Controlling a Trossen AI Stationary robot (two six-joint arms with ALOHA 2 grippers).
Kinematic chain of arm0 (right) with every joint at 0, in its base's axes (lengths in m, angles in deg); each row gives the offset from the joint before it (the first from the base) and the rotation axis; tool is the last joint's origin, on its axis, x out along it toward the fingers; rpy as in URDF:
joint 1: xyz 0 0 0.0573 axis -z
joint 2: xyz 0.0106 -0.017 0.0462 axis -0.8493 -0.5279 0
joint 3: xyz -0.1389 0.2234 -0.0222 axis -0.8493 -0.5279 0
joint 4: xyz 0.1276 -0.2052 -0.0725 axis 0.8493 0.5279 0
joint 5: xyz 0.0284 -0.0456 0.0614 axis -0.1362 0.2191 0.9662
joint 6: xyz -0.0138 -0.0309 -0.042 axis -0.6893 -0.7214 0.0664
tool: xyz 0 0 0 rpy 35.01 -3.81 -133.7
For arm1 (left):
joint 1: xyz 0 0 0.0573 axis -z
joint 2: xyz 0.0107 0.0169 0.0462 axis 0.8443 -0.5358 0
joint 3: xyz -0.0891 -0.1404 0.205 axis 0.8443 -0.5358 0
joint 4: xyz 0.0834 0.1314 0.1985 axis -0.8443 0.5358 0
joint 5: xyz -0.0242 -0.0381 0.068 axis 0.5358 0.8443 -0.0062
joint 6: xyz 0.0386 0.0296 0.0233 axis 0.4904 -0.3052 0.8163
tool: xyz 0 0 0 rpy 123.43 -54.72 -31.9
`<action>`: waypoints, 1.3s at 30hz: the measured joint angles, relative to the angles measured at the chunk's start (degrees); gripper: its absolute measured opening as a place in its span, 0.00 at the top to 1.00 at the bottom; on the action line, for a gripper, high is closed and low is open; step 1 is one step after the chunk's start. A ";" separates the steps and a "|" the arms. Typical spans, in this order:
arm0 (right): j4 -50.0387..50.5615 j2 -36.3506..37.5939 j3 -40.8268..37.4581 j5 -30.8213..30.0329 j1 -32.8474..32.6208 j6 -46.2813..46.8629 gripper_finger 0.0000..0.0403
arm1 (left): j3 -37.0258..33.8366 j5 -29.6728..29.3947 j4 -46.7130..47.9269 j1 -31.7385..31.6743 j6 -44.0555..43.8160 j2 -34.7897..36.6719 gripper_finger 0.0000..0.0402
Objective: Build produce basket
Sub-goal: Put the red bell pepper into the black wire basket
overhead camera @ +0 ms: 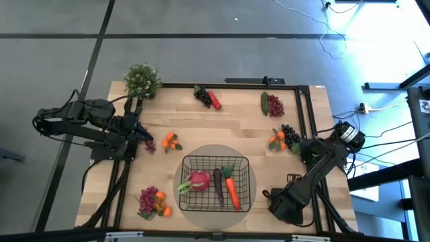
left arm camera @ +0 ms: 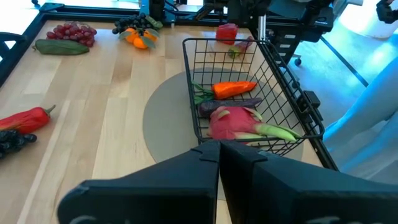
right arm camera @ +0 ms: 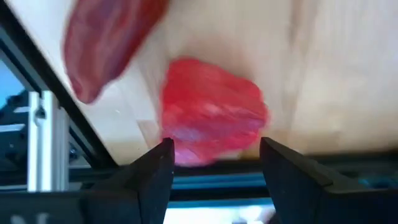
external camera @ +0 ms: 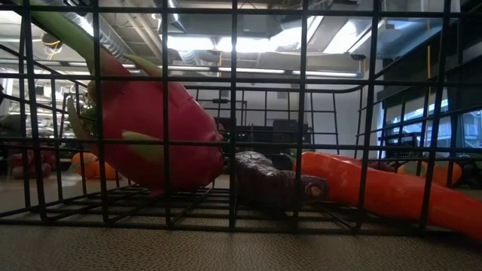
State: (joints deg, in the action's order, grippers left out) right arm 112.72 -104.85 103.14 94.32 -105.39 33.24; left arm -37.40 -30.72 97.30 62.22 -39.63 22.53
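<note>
Right pincer point(right arm camera: 214, 163) spread astride a red pepper point(right arm camera: 211, 112) at the basket's point(overhead camera: 216, 158) four o'clock — lined up for pinching; left pincer point(left arm camera: 219, 152) pressed together, waiting.

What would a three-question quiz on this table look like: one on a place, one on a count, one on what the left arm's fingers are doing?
1. Where does the basket stand?
A. On the grey round mat
B. Against the potted plant
C. On the floor

2. How many pieces of produce lie in the basket?
A. One
B. Three
C. Six

3. How are the left arm's fingers set?
A. Wide apart around a carrot
B. Clamped on the basket's rim
C. Shut together, holding nothing

Answers:
1. A: the high view shows the mat's grey edge around the basket.
2. B: a pink dragon fruit, a dark eggplant and a carrot lie inside.
3. C: the left wrist view shows both fingers pressed together with nothing between them.
</note>
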 joint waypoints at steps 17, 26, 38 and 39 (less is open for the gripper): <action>7.67 0.04 5.60 1.76 -1.64 -31.56 0.45 | 0.00 0.01 -0.02 0.02 0.00 0.01 1.00; 6.90 0.04 5.60 -1.23 -4.03 -45.09 0.45 | 0.00 0.02 -0.01 0.01 0.00 0.01 1.00; 4.18 0.04 5.57 -6.76 -4.37 -51.64 0.45 | 0.00 0.01 0.00 0.00 0.00 0.01 1.00; 4.22 0.04 5.57 -6.84 -4.59 -50.79 0.45 | 0.00 0.01 0.00 0.01 0.00 0.01 1.00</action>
State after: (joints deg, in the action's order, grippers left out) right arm 116.94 -104.81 108.71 87.48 -109.98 -17.55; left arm -37.40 -30.72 97.30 62.24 -39.63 22.54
